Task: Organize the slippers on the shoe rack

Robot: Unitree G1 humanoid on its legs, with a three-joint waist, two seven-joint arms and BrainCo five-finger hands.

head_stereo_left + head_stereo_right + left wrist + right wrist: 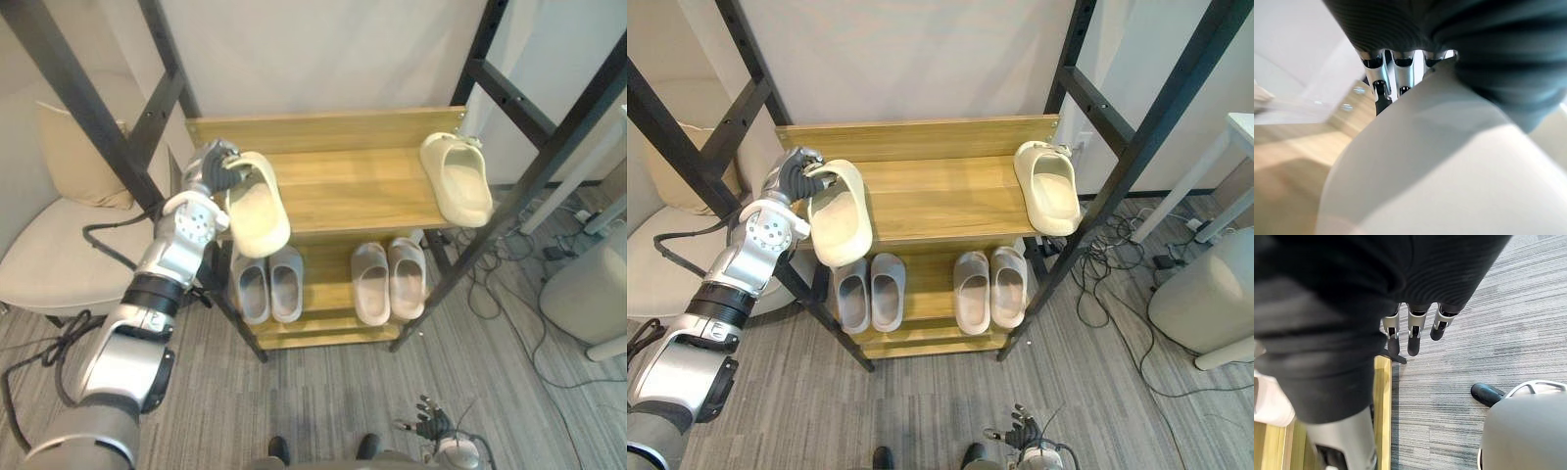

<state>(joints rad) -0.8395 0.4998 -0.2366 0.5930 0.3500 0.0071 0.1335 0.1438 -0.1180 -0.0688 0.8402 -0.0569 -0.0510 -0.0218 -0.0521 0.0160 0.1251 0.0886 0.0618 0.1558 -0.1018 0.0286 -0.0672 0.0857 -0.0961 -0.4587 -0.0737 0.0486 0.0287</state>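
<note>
light: bright, even | shadows: soft, under shoe rack (pixel 353 186) top shelf | sheen: faint on wood

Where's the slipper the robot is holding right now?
In the eye views, the cream slipper is in the left hand at the left end of the top shelf, above a grey pair on the lower shelf.

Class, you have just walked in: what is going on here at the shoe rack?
The left robot hand grips a cream slipper at the left end of the top shelf. A second cream slipper lies at its right end. Two grey pairs sit on the lower shelf. The right robot hand hangs open near the floor.
</note>
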